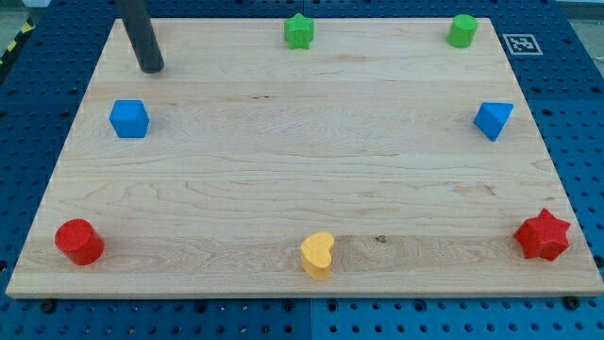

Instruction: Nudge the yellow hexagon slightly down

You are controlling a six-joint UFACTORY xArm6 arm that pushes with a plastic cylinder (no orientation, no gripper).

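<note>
The only yellow block point(318, 255) lies near the view's bottom edge of the wooden board point(302, 161), about the middle. Its shape looks like a heart rather than a hexagon. My tip point(151, 69) rests on the board at the view's top left, far from the yellow block. The nearest block to my tip is a blue cube point(129, 119), just below it and slightly left, not touching.
A green star point(298, 31) sits at the top middle and a green rounded block point(462, 30) at the top right. A blue triangle point(494, 120) is at the right, a red star point(543, 235) at the bottom right, and a red cylinder point(78, 242) at the bottom left.
</note>
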